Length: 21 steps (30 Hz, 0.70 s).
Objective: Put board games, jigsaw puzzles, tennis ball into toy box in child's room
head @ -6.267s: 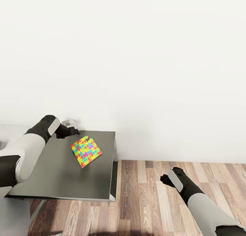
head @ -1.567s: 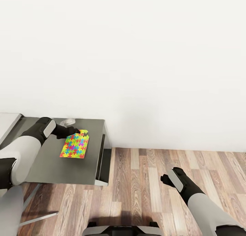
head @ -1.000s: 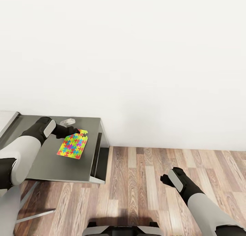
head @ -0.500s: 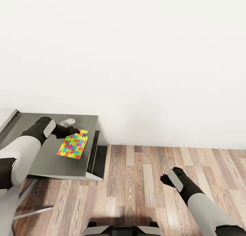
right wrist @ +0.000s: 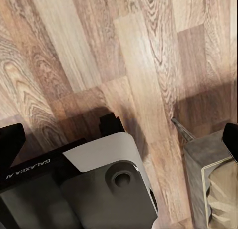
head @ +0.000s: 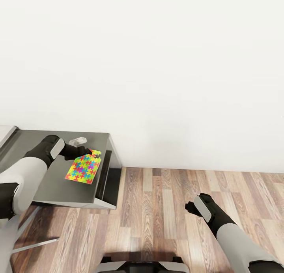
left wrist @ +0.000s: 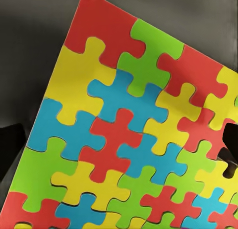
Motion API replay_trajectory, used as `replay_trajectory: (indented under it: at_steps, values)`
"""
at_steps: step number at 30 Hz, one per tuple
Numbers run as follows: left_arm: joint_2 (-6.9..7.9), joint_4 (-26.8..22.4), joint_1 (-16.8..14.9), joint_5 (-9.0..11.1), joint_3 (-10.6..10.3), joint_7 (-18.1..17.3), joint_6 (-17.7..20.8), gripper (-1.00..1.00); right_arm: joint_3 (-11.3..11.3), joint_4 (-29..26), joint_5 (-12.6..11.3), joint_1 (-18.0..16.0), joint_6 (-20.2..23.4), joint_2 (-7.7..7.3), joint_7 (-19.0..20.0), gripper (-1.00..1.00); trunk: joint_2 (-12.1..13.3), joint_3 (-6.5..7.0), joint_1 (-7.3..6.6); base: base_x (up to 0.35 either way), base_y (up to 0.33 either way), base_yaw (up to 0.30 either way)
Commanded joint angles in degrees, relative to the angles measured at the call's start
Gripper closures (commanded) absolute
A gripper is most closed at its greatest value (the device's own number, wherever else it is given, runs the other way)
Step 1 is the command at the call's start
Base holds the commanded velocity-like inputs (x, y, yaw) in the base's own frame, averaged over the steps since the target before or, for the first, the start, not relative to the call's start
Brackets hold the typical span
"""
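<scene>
My left gripper (head: 90, 152) is shut on the top edge of a jigsaw puzzle (head: 83, 167), a thin board of red, yellow, green and blue pieces. It holds the board tilted, just above a low dark grey-topped cabinet (head: 55, 188). In the left wrist view the jigsaw puzzle (left wrist: 124, 135) lies close up, with one dark fingertip (left wrist: 229, 152) over its edge. My right gripper (head: 192, 208) hangs open over the wood floor, and its fingers (right wrist: 11, 142) stand far apart with nothing between them. The toy box, board games and tennis ball are out of view.
A small pale object (head: 77, 141) lies at the back of the cabinet near the white wall (head: 165, 68). Wood-plank floor (head: 165, 210) stretches to the right. My dark base (head: 138, 265) is below. A grey-edged beige corner (right wrist: 213, 189) sits beside the base.
The whole view has swung rightward, so the cabinet slides left in the picture. The left gripper went from beside the flat-lying puzzle to holding it lifted. The right arm keeps its pose.
</scene>
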Motion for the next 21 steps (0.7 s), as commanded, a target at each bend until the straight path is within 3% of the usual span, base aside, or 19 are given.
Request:
replay_trajectory:
  at_steps: [1,21]
  values:
    - [-0.02,0.64,0.02,0.46,-0.13,-0.15,0.30,-1.00,0.46,-0.08,-0.60,-0.04,0.17,-0.08,-0.51,-1.00,-0.07,-0.09,0.05,0.000,-0.135,0.000]
    - [0.04,0.66,0.02,0.46,-0.13,-0.16,0.28,-1.00,0.46,-0.08,-0.60,-0.02,0.17,-0.07,-0.51,-1.00,-0.07,-0.09,0.05,-0.013,-0.096,0.000]
